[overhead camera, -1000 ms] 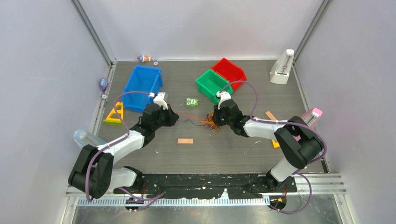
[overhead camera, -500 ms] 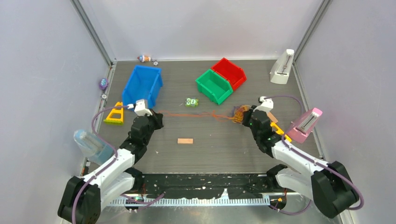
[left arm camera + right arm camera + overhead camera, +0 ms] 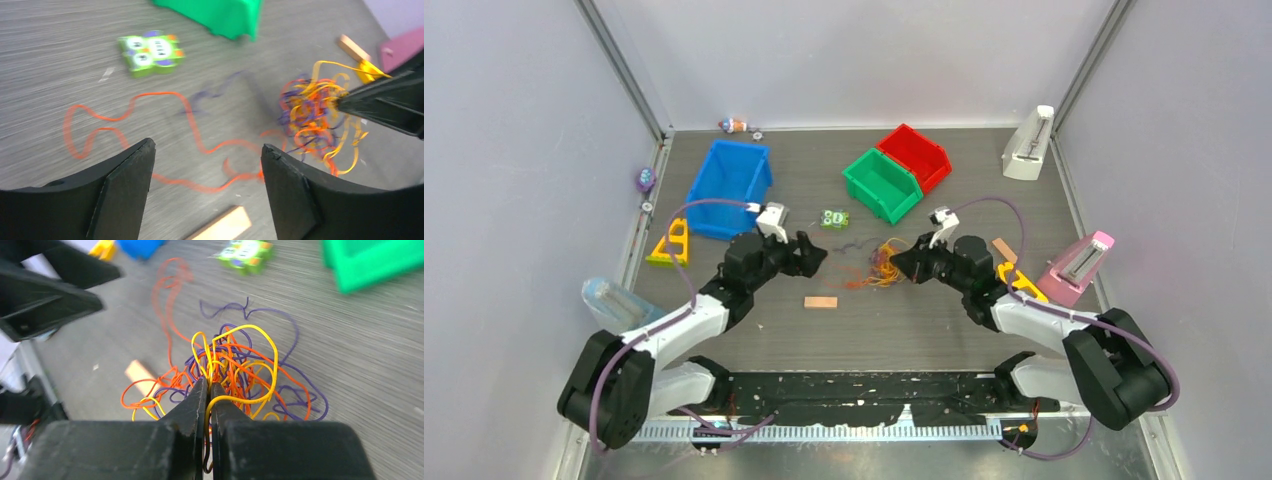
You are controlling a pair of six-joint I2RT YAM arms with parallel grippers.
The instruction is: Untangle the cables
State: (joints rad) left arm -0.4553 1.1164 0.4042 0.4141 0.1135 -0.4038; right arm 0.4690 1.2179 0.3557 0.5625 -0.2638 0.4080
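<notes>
Thin, glossy cables point(image 3: 235, 370) in orange, yellow and purple are hanging as a loopy tangle above the grey, grained table point(image 3: 924, 320), mid-table between the 2 grippers. The matte black right gripper point(image 3: 208, 384) is pinching yellow loops of the tangle between closed jaws. The left gripper point(image 3: 206, 160) is standing wide open, holding nothing, above 1 loose orange strand point(image 3: 160, 93) snaking flat across the table. The left wrist view is resolving this strand's curves and a blocky green toy point(image 3: 151, 50). The top view alone is showing the red bin point(image 3: 916, 150).
</notes>
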